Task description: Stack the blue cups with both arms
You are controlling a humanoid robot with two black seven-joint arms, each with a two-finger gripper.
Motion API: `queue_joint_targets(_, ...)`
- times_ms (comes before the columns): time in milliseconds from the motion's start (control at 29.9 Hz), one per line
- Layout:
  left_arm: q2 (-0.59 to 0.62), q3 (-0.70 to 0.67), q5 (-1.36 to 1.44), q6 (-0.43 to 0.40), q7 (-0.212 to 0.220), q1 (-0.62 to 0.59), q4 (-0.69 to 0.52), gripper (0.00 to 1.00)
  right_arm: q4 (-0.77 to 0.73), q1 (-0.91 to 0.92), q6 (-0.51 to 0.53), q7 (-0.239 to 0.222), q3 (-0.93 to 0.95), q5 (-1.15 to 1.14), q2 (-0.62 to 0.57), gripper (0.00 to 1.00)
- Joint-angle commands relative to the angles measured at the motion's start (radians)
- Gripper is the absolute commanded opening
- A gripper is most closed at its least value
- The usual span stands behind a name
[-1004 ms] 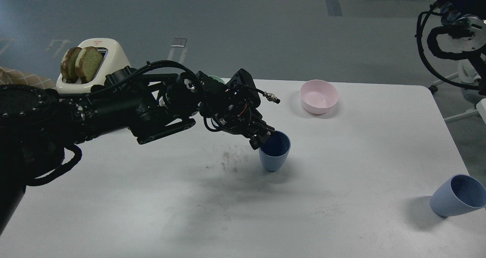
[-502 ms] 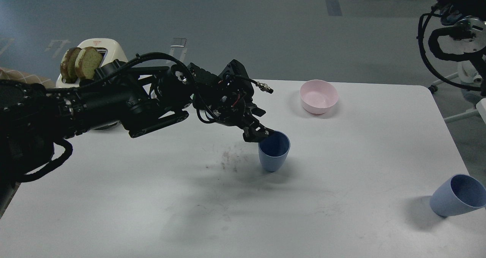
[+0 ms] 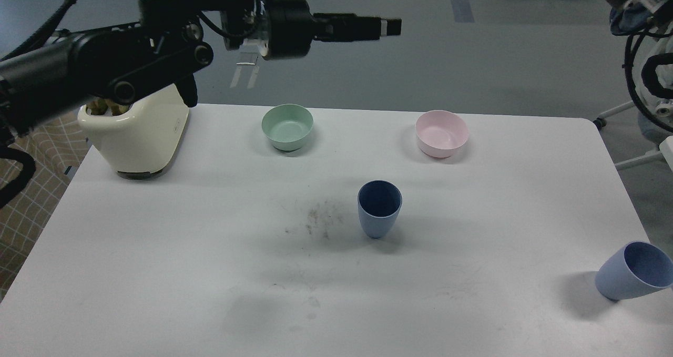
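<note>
You have two blue cups: one upright (image 3: 379, 208) mid-worktop (image 3: 210, 273), one upright (image 3: 633, 271) at the right edge. Two bowls sit behind, pale green (image 3: 287, 126) and pink (image 3: 441, 133), with one toaster (image 3: 134, 131) far left. Your left claw (image 3: 386, 27) hangs high, fingers together, holding nothing. The right claw is out of view.

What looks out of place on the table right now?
A scatter of dark specks soils the white table just left of the middle blue cup. The other blue cup sits at the right edge, upright.

right arm (image 3: 644, 36) cropped, toast (image 3: 108, 106) mostly hidden
</note>
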Motion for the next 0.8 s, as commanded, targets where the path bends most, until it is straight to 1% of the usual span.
queue_joint_targets(0, 0.036, -0.009, -0.265, -0.001, 0.0, 0.062, 0.014, 0.98, 0.059, -0.062, 0.0, 0.0, 0.0, -0.003, -0.108, 1.0)
queue_joint_targets(67, 0.037, -0.032, -0.43, -0.008, 0.0, 0.113, 0.032, 0.98, 0.119, -0.105, 0.0, 0.0, 0.0, -0.008, -0.198, 1.0)
queue_joint_targets(100, 0.037, -0.032, -0.431, -0.008, 0.0, 0.113, 0.032, 0.98, 0.119, -0.105, 0.0, 0.0, 0.0, -0.008, -0.198, 1.0)
queue_joint_targets(167, 0.031, -0.066, -0.498, -0.034, 0.0, 0.168, 0.055, 0.98, 0.173, -0.143, 0.0, 0.0, 0.001, -0.067, -0.296, 1.0)
queue_joint_targets(201, 0.025, -0.077, -0.501, -0.039, 0.0, 0.182, 0.058, 0.98, 0.185, -0.151, 0.0, 0.0, 0.001, -0.09, -0.321, 1.0)
queue_joint_targets(268, 0.013, -0.116, -0.498, -0.039, 0.0, 0.218, 0.06, 0.98, 0.245, -0.191, 0.0, 0.0, 0.0, -0.207, -0.417, 1.0)
queue_joint_targets(301, 0.013, -0.117, -0.498, -0.039, 0.0, 0.219, 0.06, 0.98, 0.245, -0.191, 0.0, 0.0, 0.0, -0.207, -0.418, 1.0)
queue_joint_targets(368, -0.018, -0.126, -0.498, -0.039, 0.0, 0.235, 0.061, 0.98, 0.318, -0.223, 0.0, 0.0, 0.0, -0.358, -0.519, 1.0)
queue_joint_targets(435, -0.035, -0.127, -0.5, -0.039, 0.0, 0.237, 0.064, 0.98, 0.372, -0.25, 0.0, 0.0, 0.0, -0.489, -0.589, 1.0)
queue_joint_targets(502, -0.062, -0.127, -0.5, -0.039, 0.0, 0.239, 0.075, 0.98, 0.423, -0.284, 0.0, 0.0, -0.002, -0.598, -0.645, 1.0)
queue_joint_targets(569, -0.078, -0.127, -0.5, -0.039, 0.0, 0.242, 0.083, 0.98, 0.453, -0.309, 0.0, 0.0, -0.002, -0.657, -0.683, 1.0)
queue_joint_targets(636, -0.11, -0.127, -0.498, -0.039, 0.0, 0.251, 0.096, 0.98, 0.501, -0.353, -0.035, 0.0, -0.016, -0.744, -0.747, 1.0)
queue_joint_targets(669, -0.118, -0.127, -0.498, -0.039, 0.0, 0.252, 0.1, 0.98, 0.509, -0.36, -0.052, 0.0, -0.025, -0.761, -0.76, 1.0)
queue_joint_targets(736, -0.147, -0.127, -0.498, -0.038, 0.0, 0.257, 0.106, 0.98, 0.523, -0.379, -0.136, 0.0, -0.075, -0.822, -0.803, 1.0)
queue_joint_targets(770, -0.147, -0.127, -0.498, -0.038, 0.0, 0.257, 0.106, 0.98, 0.523, -0.38, -0.136, 0.0, -0.075, -0.822, -0.803, 1.0)
